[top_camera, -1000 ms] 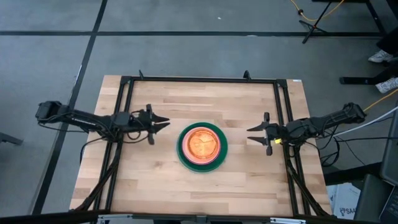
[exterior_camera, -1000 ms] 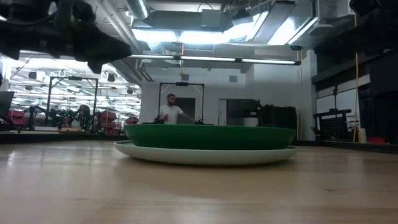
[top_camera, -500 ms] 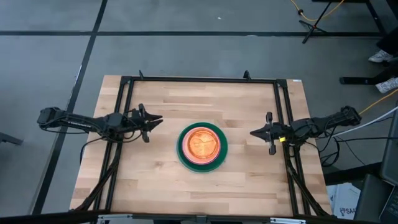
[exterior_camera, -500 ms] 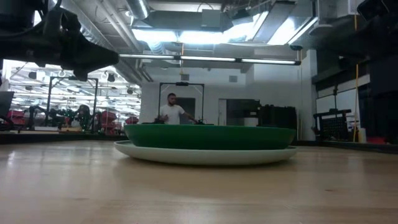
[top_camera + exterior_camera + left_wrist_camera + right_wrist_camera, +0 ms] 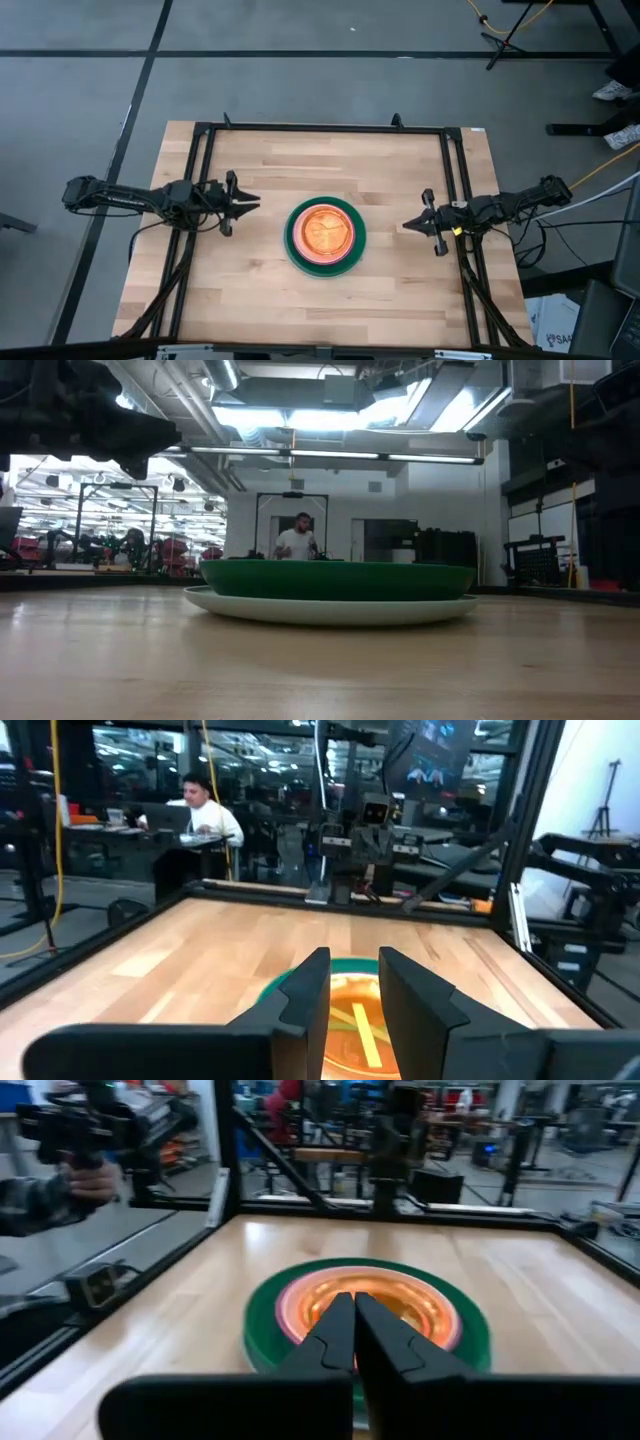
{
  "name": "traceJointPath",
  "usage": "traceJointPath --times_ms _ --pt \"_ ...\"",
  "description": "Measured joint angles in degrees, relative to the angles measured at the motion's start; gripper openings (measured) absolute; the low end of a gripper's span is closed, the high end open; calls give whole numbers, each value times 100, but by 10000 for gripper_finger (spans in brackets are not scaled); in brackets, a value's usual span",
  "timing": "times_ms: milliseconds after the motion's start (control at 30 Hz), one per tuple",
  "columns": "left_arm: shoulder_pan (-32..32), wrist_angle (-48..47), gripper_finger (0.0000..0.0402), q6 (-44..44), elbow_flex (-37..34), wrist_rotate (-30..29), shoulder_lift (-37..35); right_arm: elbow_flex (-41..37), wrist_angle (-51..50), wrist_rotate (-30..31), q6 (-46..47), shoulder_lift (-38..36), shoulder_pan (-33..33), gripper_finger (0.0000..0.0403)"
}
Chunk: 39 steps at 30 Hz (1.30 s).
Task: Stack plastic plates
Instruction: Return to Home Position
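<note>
The plastic plates [image 5: 325, 235] stand in one stack at the table's middle. A dark green plate [image 5: 340, 578] rests on a wider pale plate [image 5: 330, 608], and a pink ring [image 5: 290, 1305] and a translucent orange plate [image 5: 410, 1295] lie inside the green one. My left gripper [image 5: 256, 203] hovers left of the stack and points at it, open by a narrow gap [image 5: 352, 985] with nothing in it. Right of the stack, my right gripper [image 5: 405, 224] also points at it, its fingers shut [image 5: 355, 1320] on nothing.
A black metal frame [image 5: 320, 128] runs along the table's far edge and down both sides. Bare wood lies all around the stack. Beyond the table a person [image 5: 297, 543] stands, and a hand [image 5: 90, 1180] holds a device at the side.
My right gripper has shut on nothing and drifted a little toward the table's near edge. My left gripper has drawn back toward the table's left edge, its gap unchanged. The plates have stayed where they were.
</note>
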Motion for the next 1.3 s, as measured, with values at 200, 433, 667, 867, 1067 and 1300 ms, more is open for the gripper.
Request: traceJointPath --times_ms 200,433,667,867,1067,1300 --pt "246 -16 82 -11 0 -59 -148 -48 70 -4 -13 -99 -145 1" --pt "557 -172 82 -49 0 -65 -420 -111 155 -385 195 -95 -735 1" --pt "625 -1547 82 -381 0 -106 -1242 -111 131 -470 477 -95 -986 1" --pt "623 -2129 82 -448 5 334 -1876 -111 129 -472 480 -92 -977 1" --pt "618 -2206 82 -481 11 601 -1621 -111 124 -474 486 -90 -977 1" --pt "618 -2204 82 -481 11 571 -1632 -111 119 -476 488 -90 -975 1"
